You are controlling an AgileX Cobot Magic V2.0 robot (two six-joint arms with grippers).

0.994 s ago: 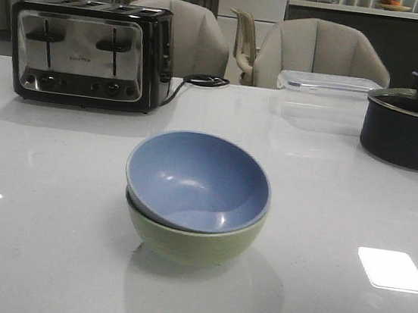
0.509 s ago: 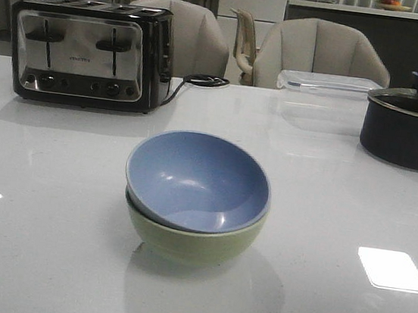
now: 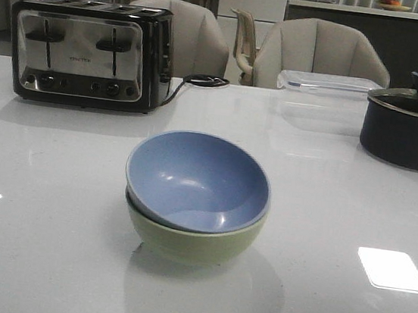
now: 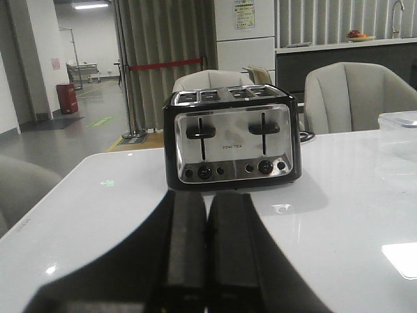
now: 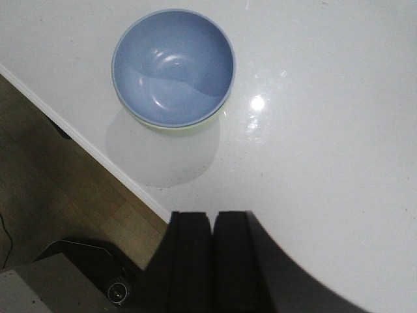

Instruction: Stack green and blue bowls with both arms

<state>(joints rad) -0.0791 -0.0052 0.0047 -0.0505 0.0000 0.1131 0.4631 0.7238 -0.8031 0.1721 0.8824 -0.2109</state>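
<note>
The blue bowl (image 3: 197, 179) sits nested, slightly tilted, inside the green bowl (image 3: 192, 242) on the counter (image 3: 53, 183), in front of the toaster (image 3: 90, 52). Left fingers (image 4: 187, 248) and right fingers (image 5: 192, 257) are closed, empty.

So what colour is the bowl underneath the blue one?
Pale sage green. The green bowl shows best in the front view, holding the blue bowl.

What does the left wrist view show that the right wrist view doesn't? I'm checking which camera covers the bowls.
Only the left wrist view shows the toaster, chairs behind it, and the shut left gripper. Only the right wrist view shows the blue bowl nested in the green bowl, the floor beyond the table edge, and the shut right gripper. Both show the white table.
</note>
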